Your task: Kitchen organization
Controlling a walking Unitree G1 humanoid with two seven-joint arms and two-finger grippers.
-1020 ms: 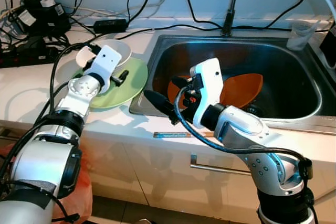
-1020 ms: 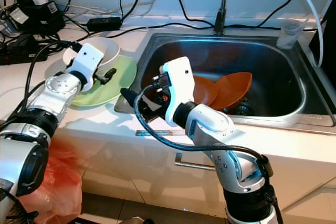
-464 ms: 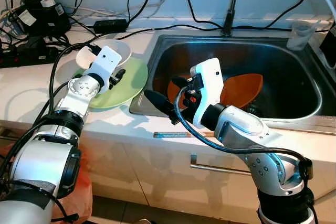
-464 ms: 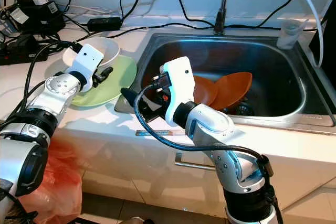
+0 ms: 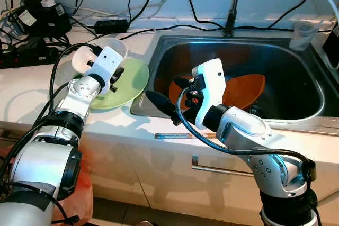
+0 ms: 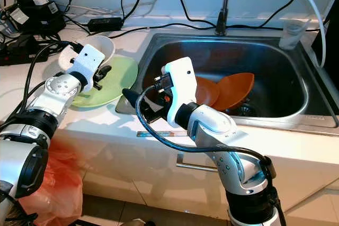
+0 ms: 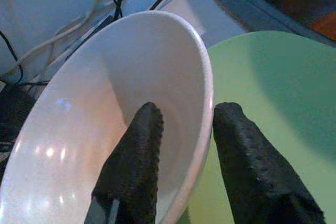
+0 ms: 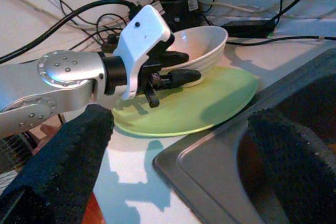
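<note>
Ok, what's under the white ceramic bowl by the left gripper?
The round pale green plate lies under the tilted white ceramic bowl, its rim between the left gripper's open fingers. The bowl's base is hidden.

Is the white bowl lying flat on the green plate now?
No. The left gripper is open around the rim of the white bowl, which is tilted, its far side raised above the green plate.

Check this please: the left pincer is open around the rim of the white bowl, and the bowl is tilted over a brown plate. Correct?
One detail is wrong: the plate under the tilted white bowl is light green, as the left wrist view shows. The left pincer is open around the rim.
</note>
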